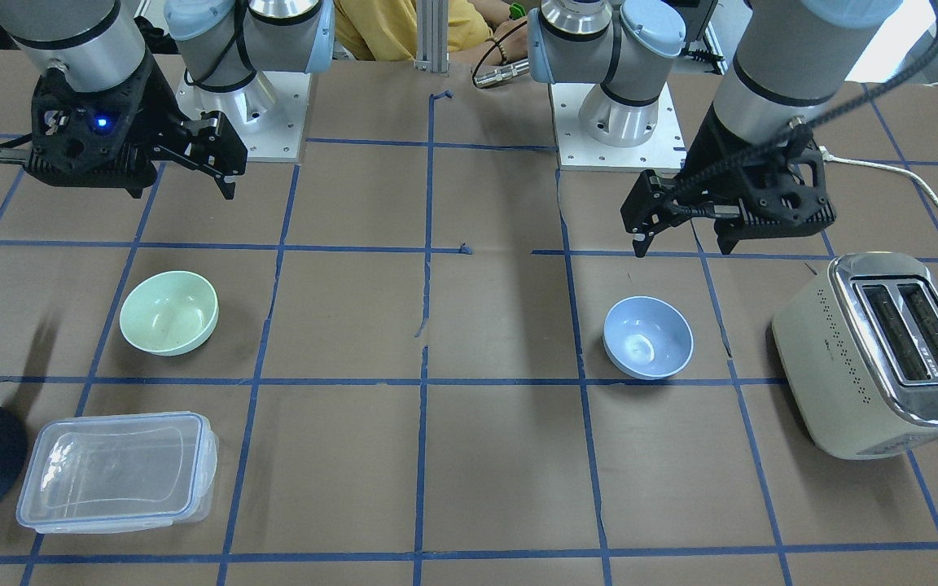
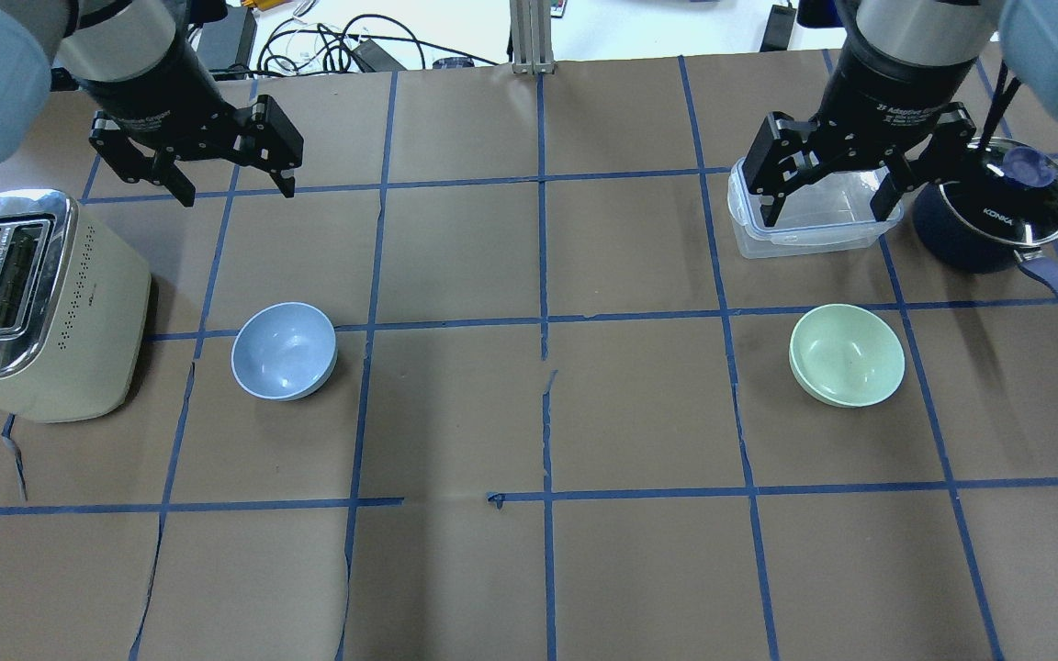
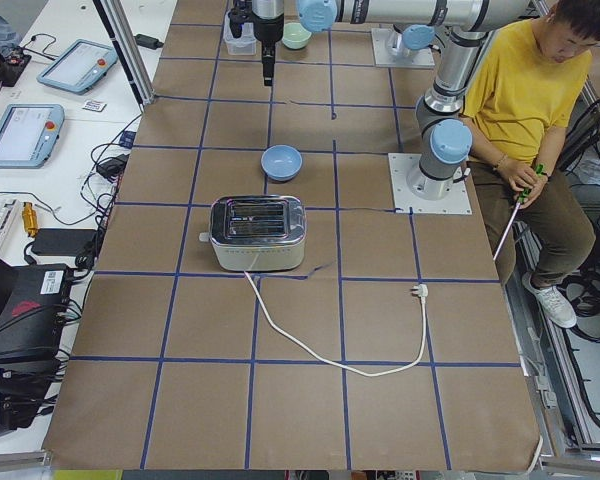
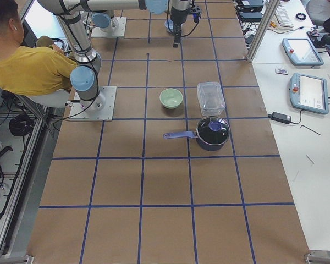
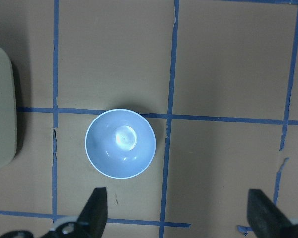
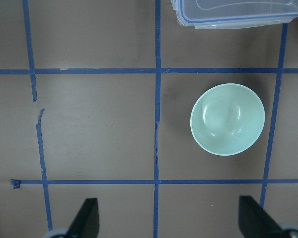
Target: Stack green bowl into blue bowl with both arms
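The green bowl point(image 2: 847, 355) sits upright and empty on the table's right half; it also shows in the front view point(image 1: 168, 312) and the right wrist view point(image 6: 227, 119). The blue bowl point(image 2: 284, 351) sits upright and empty on the left half, and shows in the front view point(image 1: 648, 337) and the left wrist view point(image 5: 120, 143). My left gripper point(image 2: 237, 191) hangs open and empty above the table, beyond the blue bowl. My right gripper point(image 2: 825, 213) hangs open and empty, beyond the green bowl and over bare table. The two bowls stand far apart.
A cream toaster point(image 2: 33, 303) stands left of the blue bowl, its cord trailing off. A clear lidded container point(image 2: 804, 234) and a navy pot point(image 2: 988, 216) with a glass lid and long handle stand beyond the green bowl. A person in yellow point(image 3: 525, 90) sits behind the robot.
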